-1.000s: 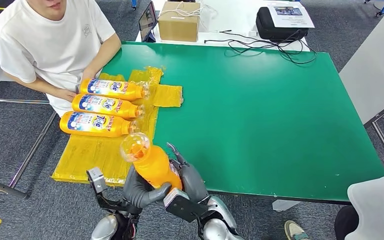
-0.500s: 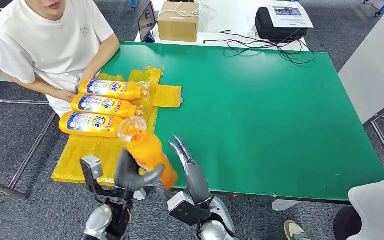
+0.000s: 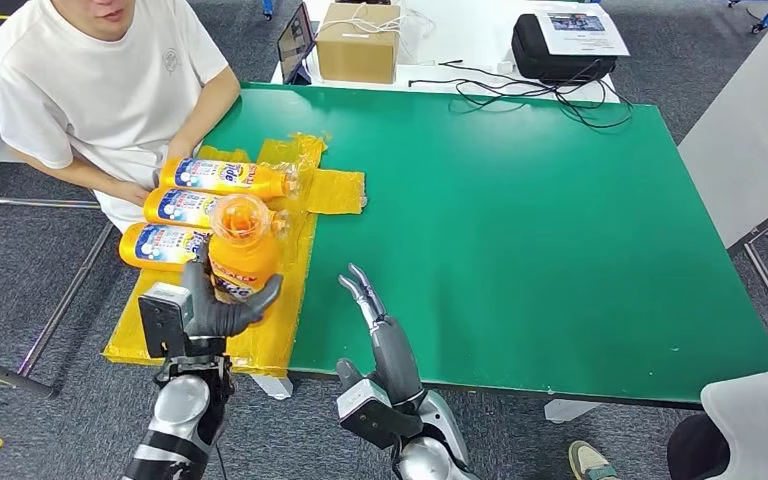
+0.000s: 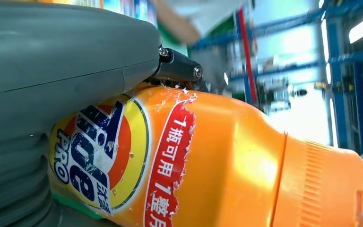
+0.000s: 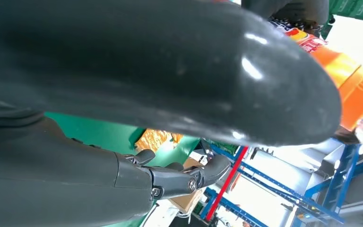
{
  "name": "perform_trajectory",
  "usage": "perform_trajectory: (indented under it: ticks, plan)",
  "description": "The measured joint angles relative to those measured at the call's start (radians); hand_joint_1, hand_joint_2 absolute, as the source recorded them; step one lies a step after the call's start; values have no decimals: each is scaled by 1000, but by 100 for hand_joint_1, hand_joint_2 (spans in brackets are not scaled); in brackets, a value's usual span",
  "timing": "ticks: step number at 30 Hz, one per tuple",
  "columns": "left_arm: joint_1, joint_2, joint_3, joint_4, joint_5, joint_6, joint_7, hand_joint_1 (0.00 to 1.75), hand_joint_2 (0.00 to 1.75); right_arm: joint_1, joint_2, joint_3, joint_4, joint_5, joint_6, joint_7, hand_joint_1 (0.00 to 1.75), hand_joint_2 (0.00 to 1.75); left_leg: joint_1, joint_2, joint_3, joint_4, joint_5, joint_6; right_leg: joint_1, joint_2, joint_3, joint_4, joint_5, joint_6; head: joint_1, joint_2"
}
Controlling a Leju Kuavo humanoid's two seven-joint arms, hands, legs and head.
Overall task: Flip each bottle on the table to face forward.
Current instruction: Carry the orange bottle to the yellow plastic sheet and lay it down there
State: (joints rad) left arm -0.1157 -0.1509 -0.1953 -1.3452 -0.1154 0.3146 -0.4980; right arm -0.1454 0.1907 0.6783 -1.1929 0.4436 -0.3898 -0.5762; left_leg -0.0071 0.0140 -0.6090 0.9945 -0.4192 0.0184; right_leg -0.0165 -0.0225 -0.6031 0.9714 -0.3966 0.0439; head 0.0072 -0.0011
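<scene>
Left hand [image 3: 212, 308] wrapped round the lower body of an orange bottle [image 3: 241, 250], thumb on one side and darker fingers on the other, label pressed against the palm as the left wrist view shows [image 4: 99, 161]. Gripped low, probably so the neck and cap stay free and the bottle can be turned and laid down without regrasping. Held above the near end of the yellow mat [image 3: 190, 305], just in front of the row already lying there.

Right hand [image 3: 370, 310] empty, fingers apart and stretched forward over the green table [image 3: 520, 230] near its front edge, close beside the mat but touching nothing. Likely parked there out of the way, or ready to steady the bottle; cannot tell which.

Held bottle roughly upright, long axis near vertical with a slight lean, cap end [image 3: 241, 215] up towards the head camera, base down in the grip. Printed label facing the palm and wrist side.

Beyond it, three more bottles [image 3: 222, 176] lying flat on the mat, side by side, labels up, long axes running across the table with caps pointing to the robot's right. Nearest of the three partly hidden behind the held one. Person's hand [image 3: 135, 188] resting by the base ends of that row, at the table's left edge.
</scene>
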Motion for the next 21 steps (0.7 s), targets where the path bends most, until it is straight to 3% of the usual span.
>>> perform_trajectory:
  ticks: [3, 5, 7, 14, 21]
  plan:
    - [-35, 12, 9, 39, -185, 114, 32, 175, 175, 0, 2, -3, 0, -4, 5, -4, 0, 0, 0, 0, 0, 0, 0, 0, 0, 0, 0, 0, 0, 0, 0, 0]
    - [-71, 28, 7, 93, -406, 199, 105, 175, 175, 0, 3, -5, -1, -7, 12, -9, 0, 0, 0, 0, 0, 0, 0, 0, 0, 0, 0, 0, 0, 0, 0, 0]
    - [-106, 45, 3, 155, -590, 220, 184, 175, 175, 3, 5, -8, -5, -12, 19, -12, 0, 0, 0, 0, 1, 0, 0, 0, 0, 0, 0, 0, 0, 0, 0, 0]
    - [-154, 89, -24, 290, -813, 58, 324, 175, 175, 35, 11, -44, -52, -37, 43, -11, 0, 0, 0, 0, 0, 0, 1, 0, 0, 0, 0, 0, 0, 0, 0, 0]
    - [-169, 126, -46, 343, -853, -24, 352, 175, 175, 50, 18, -76, -75, -62, 59, -12, 0, 0, 0, 0, 0, 0, 0, 0, 0, 0, -1, 0, 0, 0, 0, 0]
